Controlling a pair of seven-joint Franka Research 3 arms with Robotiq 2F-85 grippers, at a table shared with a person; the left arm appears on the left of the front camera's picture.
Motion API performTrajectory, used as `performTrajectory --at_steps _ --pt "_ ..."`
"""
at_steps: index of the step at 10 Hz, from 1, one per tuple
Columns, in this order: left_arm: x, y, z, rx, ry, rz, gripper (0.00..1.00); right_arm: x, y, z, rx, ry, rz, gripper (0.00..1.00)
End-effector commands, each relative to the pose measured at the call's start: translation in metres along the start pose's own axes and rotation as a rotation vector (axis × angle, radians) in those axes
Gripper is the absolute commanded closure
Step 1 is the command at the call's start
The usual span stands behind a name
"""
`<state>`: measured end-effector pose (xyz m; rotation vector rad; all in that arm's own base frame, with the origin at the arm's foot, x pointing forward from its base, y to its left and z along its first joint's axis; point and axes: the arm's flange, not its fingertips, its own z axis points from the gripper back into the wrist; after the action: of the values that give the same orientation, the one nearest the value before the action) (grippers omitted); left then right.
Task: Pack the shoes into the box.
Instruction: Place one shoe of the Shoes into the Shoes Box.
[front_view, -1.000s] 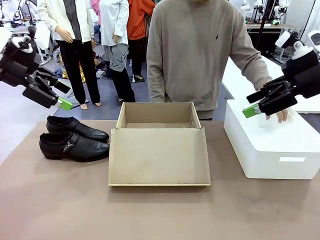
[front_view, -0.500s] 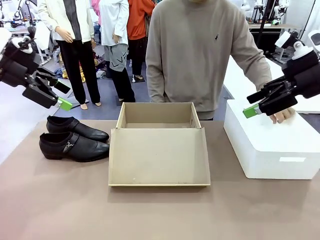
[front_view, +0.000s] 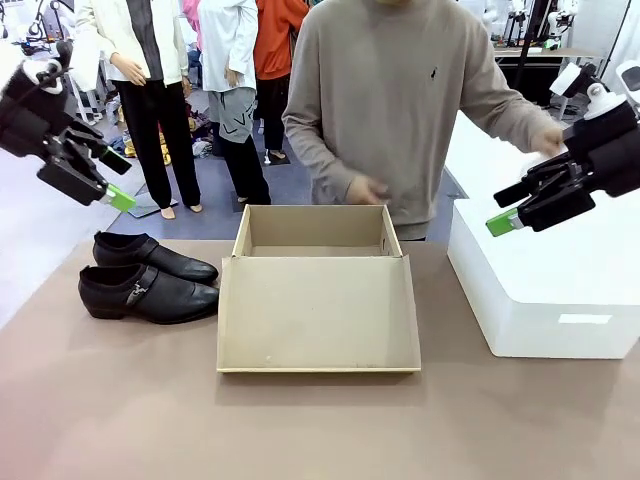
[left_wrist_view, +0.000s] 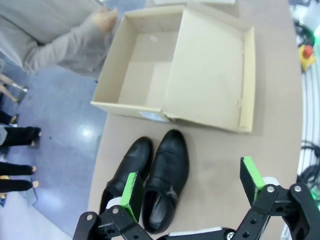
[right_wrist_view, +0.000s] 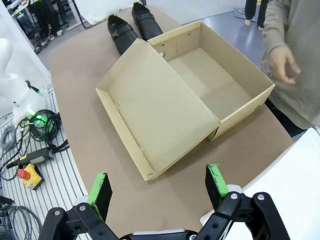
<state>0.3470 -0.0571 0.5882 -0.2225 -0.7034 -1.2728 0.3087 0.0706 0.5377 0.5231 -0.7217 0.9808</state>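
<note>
Below left tool (front_view: 117, 180), shoes (front_view: 150, 280) side by side, apparently untouched

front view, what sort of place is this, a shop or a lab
Probably a robotics lab or test workspace: the left gripper and right gripper hang open at a brown table, and a red-and-yellow emergency-stop button and coiled cables lie beside it.

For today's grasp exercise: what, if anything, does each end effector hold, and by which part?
Nothing: the left end effector and right end effector are both open and empty.
</note>
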Motion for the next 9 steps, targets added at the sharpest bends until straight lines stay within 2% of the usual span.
performTrajectory --at_steps 1,3,6,9 --pt "0.007 0.029 0.012 -0.043 0.123 -0.109 0.00 0.001 -0.004 -0.002 0.015 -0.020 0.023 0.00" --pt "0.011 0.059 0.016 -0.074 0.250 -0.177 0.00 0.001 -0.004 -0.002 0.015 -0.020 0.023 0.00" --pt "0.008 0.100 0.006 -0.104 0.381 -0.253 0.00 0.001 -0.004 -0.002 0.015 -0.020 0.023 0.00" --pt "-0.003 0.132 -0.007 -0.065 0.470 -0.229 0.00 0.001 -0.004 -0.002 0.015 -0.020 0.023 0.00"
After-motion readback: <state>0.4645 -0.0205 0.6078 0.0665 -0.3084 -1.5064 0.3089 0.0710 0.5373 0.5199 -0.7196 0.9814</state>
